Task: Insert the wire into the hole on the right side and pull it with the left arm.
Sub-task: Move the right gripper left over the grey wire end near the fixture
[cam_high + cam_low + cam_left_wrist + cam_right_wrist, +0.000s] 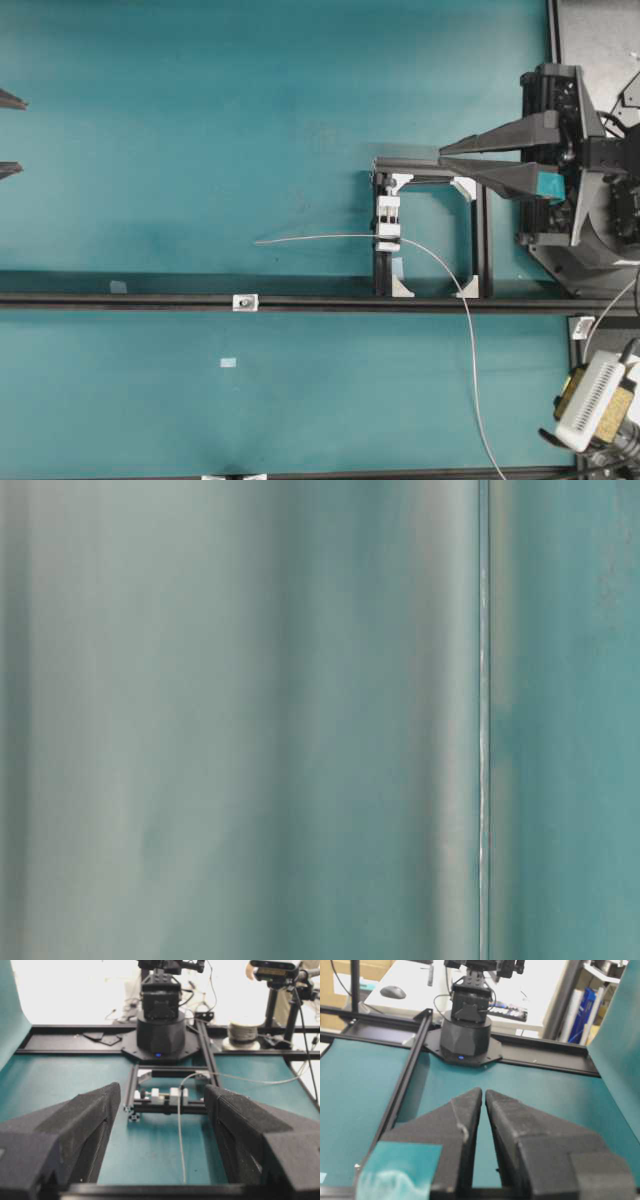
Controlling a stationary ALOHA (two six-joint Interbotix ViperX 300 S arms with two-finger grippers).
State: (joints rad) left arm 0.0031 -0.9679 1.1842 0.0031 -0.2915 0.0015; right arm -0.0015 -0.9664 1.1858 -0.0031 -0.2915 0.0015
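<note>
pale wire [330, 237] through white block [388, 243]

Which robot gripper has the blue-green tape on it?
The right gripper, the one beside the black frame, has a teal patch on one finger. The left gripper has plain black fingers, spread wide apart.

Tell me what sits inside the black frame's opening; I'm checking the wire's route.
Inside the black frame only teal mat shows, with the wire curving across it from the white block. The hole itself cannot be made out.
</note>
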